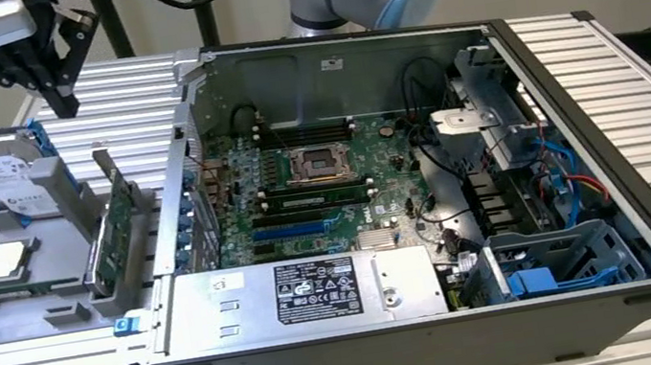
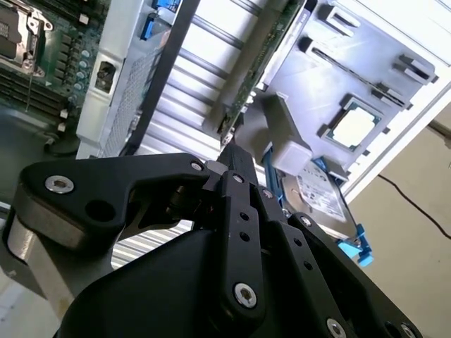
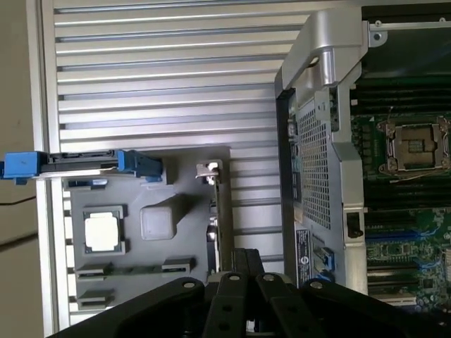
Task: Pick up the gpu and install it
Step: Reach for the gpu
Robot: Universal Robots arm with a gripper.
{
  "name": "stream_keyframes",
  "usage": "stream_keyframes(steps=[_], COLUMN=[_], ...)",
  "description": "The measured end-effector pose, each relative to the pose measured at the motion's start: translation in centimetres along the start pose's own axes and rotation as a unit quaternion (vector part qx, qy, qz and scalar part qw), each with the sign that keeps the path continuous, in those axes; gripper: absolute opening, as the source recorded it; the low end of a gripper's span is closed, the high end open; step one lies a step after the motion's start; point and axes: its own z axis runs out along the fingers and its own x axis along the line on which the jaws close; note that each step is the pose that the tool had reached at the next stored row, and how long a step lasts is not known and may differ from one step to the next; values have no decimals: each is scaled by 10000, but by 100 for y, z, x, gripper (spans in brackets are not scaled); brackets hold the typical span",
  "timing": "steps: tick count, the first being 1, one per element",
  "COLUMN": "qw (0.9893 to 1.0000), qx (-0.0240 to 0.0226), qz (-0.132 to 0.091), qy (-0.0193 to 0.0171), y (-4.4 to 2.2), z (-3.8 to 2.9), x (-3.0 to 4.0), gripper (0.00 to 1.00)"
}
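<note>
The gpu [image 1: 113,232] stands on edge in a slot of the grey holder [image 1: 1,326], at the exterior view's left, beside the open computer case [image 1: 563,40]. Its green board faces the case. My gripper [image 1: 65,103] hangs in the air above and behind the card, apart from it, fingers together and holding nothing. In the first wrist view the card [image 3: 220,211] appears as a thin edge just beyond the black fingers [image 3: 243,271]. In the second wrist view the fingertips [image 2: 232,163] point toward the card's edge [image 2: 257,70].
A silver hard drive [image 1: 2,173] with blue tabs stands upright in the holder, and a square processor chip [image 1: 4,260] lies flat in it. Inside the case the motherboard [image 1: 300,186] lies exposed, with blue expansion slots [image 1: 287,232] and a power supply [image 1: 316,290] in front.
</note>
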Motion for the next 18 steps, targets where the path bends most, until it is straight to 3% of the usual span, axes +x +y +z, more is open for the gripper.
stream_keyframes(steps=[18], qw=[10000], qx=[-4], qz=[-1], qy=[1], y=[-38], z=[-6], x=[188], gripper=[0])
